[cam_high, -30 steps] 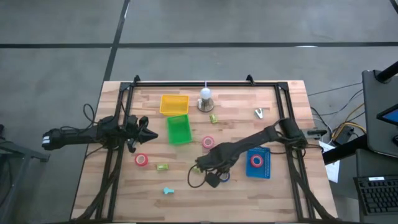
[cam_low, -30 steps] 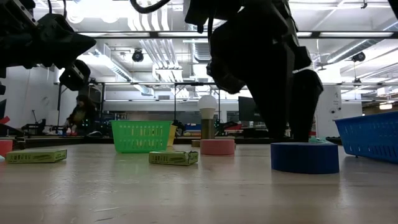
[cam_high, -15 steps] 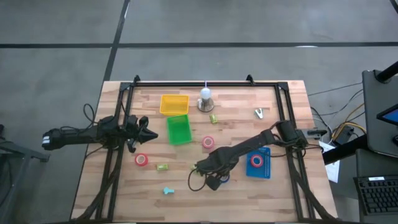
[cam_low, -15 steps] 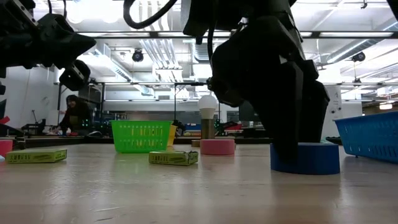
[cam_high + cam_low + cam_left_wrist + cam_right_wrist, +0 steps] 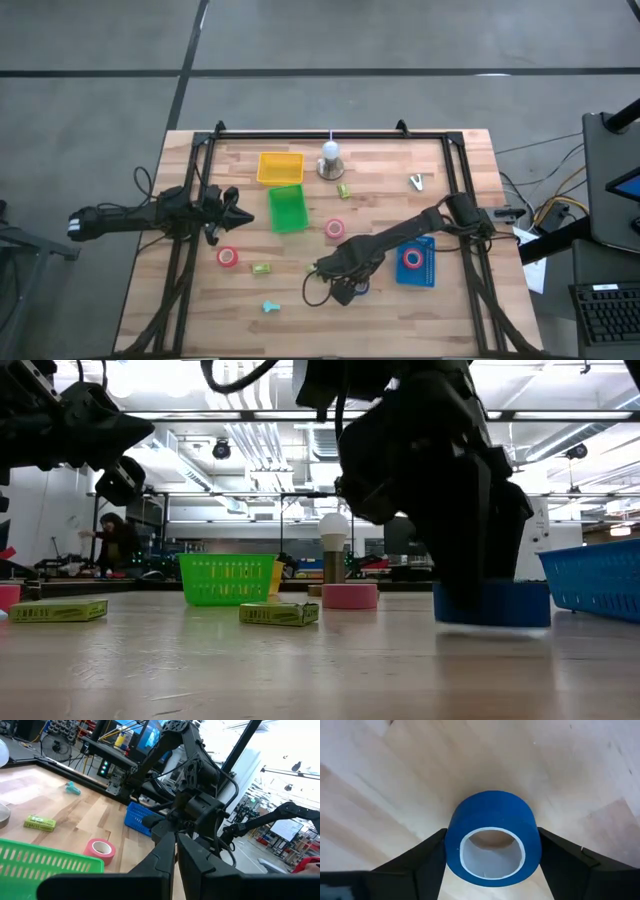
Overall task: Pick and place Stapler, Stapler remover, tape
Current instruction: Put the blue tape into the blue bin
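Lifting is the change here: in the low view the blue tape roll [image 5: 492, 605], which stood flat on the bench [image 5: 300, 670] half a second ago, now shows a thin shadow gap beneath it, so the right claw [image 5: 492, 850] has it pinched and raised just clear of the wood. That suggests the grasp step is done and the carry toward the blue basket [image 5: 415, 262], just right of centre in the high view, comes next. In the right wrist view the two fingers [image 5: 420, 862] press both sides of the roll. Its hole axis tilts toward the camera; being a ring, it has no real long axis. The left claw [image 5: 232, 211] waits at middle left of the high view, fingers closed and empty.
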### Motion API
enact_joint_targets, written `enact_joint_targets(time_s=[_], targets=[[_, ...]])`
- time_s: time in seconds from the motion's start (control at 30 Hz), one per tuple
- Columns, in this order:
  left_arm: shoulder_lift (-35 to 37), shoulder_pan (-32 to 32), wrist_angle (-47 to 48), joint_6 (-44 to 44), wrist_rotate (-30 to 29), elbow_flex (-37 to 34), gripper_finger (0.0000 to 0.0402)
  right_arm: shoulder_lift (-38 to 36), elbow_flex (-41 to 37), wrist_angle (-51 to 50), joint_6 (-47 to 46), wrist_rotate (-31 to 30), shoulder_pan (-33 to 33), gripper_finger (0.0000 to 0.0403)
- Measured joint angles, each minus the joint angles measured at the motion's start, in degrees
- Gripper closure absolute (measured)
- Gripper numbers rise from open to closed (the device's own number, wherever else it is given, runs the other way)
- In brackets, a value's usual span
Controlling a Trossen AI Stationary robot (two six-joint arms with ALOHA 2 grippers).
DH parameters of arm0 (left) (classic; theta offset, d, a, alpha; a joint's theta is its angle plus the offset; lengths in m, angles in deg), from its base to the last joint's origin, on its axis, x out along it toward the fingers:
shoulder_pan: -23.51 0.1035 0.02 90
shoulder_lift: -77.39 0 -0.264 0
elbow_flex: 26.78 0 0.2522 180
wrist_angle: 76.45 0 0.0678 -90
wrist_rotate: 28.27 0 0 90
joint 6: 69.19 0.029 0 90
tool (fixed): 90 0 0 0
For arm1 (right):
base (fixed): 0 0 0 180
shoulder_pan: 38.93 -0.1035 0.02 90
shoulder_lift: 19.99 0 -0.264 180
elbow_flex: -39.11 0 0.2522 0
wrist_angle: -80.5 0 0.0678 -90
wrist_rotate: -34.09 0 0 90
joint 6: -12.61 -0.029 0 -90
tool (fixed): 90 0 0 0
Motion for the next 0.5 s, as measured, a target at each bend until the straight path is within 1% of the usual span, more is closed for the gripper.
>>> enact_joint_targets(time_s=[0.1,0.27,0.37,0.5], targets=[[0.0,0.0,0.0,0.0,0.01,0.0,0.0378,-1.75,0.0,-1.25,-0.73,0.03,0.0,0.0126],[0.0,-0.02,-0.02,0.0,0.0,0.0,0.0378,-6.1,0.0,-6.3,-1.37,-0.9,0.0,0.0132],[0.0,-0.02,0.02,0.0,0.0,0.0,0.0378,-8.8,-0.1,-11.23,-1.42,-3.85,-0.14,0.0133],[0.0,-0.02,0.02,0.0,-0.01,0.0,0.0378,-13.05,-1.44,-15.14,-3.42,-8.05,-0.24,0.0128]])
